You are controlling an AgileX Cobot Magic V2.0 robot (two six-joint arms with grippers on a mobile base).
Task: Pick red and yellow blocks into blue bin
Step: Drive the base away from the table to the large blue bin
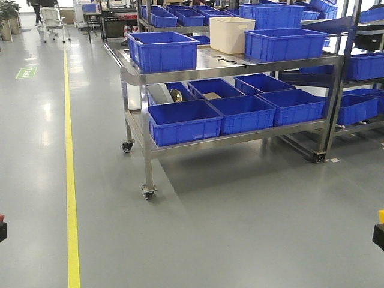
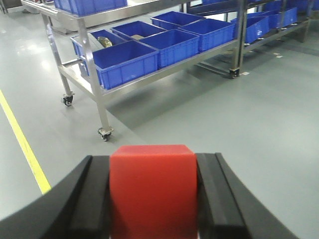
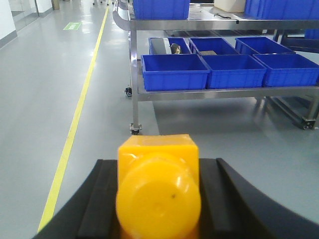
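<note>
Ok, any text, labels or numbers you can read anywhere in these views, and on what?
No text can be read in any view.
Green floor sign: white markings, too small and blurred to read.
Red block: no lettering on the faces that show.
Yellow block: no lettering on the faces that show.

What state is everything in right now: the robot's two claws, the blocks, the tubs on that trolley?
Plain red plastic cube: clamped, off the floor.
Yellow plastic block with a rounded knob: clamped, knob facing the camera.
Left gripper: shut on the red cube.
Right gripper: shut on the yellow block.
Smooth-walled bright-blue plastic bin: upright, open-topped, floor hidden.
Cream plastic tub: upright, open-topped.
Stainless-steel wheeled trolley: standing on castors.
</note>
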